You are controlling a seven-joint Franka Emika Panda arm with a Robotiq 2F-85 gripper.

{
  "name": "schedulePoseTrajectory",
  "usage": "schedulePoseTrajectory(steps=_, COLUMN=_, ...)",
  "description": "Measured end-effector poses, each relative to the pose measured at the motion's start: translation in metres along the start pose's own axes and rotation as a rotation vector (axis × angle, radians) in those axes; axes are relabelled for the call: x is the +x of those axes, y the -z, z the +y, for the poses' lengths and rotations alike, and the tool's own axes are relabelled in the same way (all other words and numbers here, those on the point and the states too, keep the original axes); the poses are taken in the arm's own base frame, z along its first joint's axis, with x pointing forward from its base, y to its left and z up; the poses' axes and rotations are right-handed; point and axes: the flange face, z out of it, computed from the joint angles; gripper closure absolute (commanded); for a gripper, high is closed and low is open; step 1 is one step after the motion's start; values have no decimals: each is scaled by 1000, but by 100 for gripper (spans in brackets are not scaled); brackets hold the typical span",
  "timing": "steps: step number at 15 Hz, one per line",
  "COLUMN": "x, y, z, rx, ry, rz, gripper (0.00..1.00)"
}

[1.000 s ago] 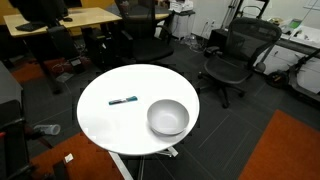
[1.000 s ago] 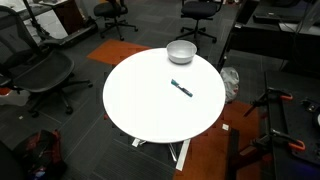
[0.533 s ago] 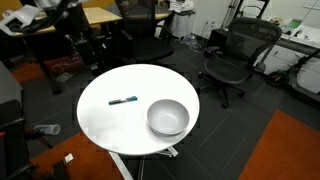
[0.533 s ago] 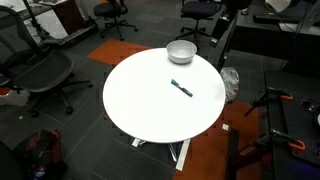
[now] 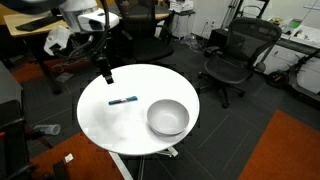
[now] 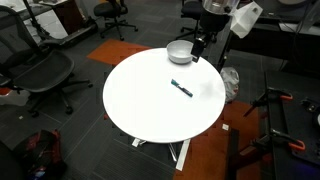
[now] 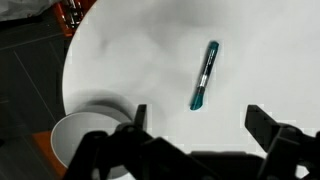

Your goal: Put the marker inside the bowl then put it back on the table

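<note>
Absent a second ago, the arm has swung in over the table (image 5: 120,130). Its gripper (image 7: 197,116) hangs on the marker's side of the bowl (image 5: 168,117), fingers spread wide, likely to straddle the marker (image 7: 205,75). The marker lies flat on the tabletop near the bowl, not touching it.

Arm (image 5: 84,17) aloft, jaws wide apart.

Smooth matt white table (image 5: 100,118), satiny grey bowl (image 5: 166,130), glossy teal marker (image 7: 205,75).
</note>
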Motion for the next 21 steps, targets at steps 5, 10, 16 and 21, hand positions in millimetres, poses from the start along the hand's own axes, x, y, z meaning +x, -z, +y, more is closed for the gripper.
schedulePoseTrajectory(steps=5, x=19, y=-32, z=-13, rx=-1, ry=-13, rz=-26, gripper=0)
schedulePoseTrajectory(steps=10, x=37, y=-61, z=-24, rx=-8, ry=-55, rz=-48, gripper=0)
schedulePoseTrajectory(steps=16, x=53, y=-94, z=-29, rx=34, ry=-138, rz=-47, gripper=0)
schedulePoseTrajectory(steps=21, x=57, y=-124, z=-28, rx=47, ry=-187, rz=-46, gripper=0)
